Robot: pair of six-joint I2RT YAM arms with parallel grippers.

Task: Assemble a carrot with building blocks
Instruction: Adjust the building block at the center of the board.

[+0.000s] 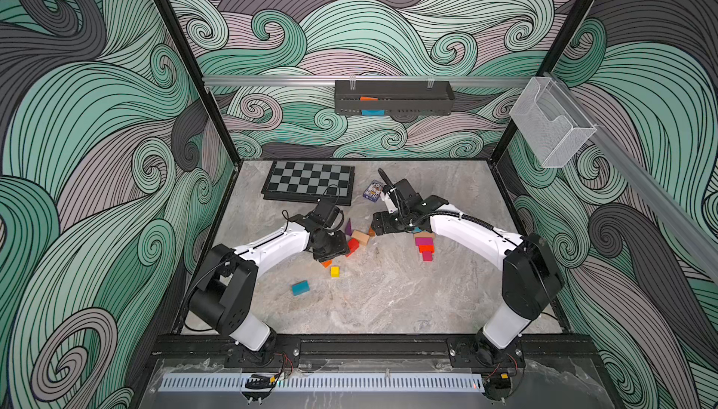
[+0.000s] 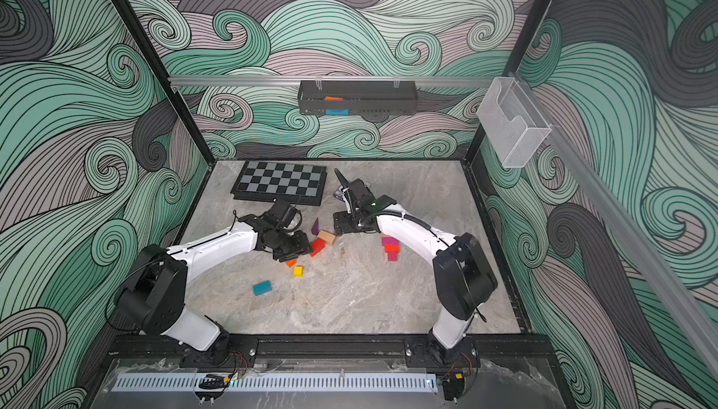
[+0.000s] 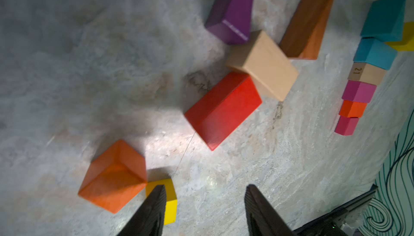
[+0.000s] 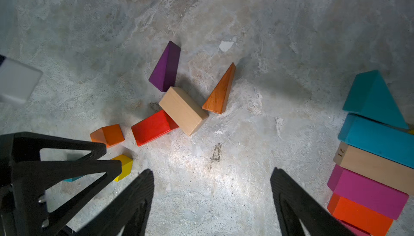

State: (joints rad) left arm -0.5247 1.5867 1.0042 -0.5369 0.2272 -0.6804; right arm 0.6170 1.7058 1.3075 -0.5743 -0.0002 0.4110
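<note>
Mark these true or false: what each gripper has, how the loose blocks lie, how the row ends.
1. The right gripper holds the purple wedge. False: its jaws stand open and empty, and the wedge lies on the table.
2. The loose beige block touches the red block. True.
3. The left gripper is shut on the yellow cube. False: it is open with nothing between its jaws, and the cube lies beside one finger.
4. The teal wedge sits at one end of the row of blocks. True.
</note>
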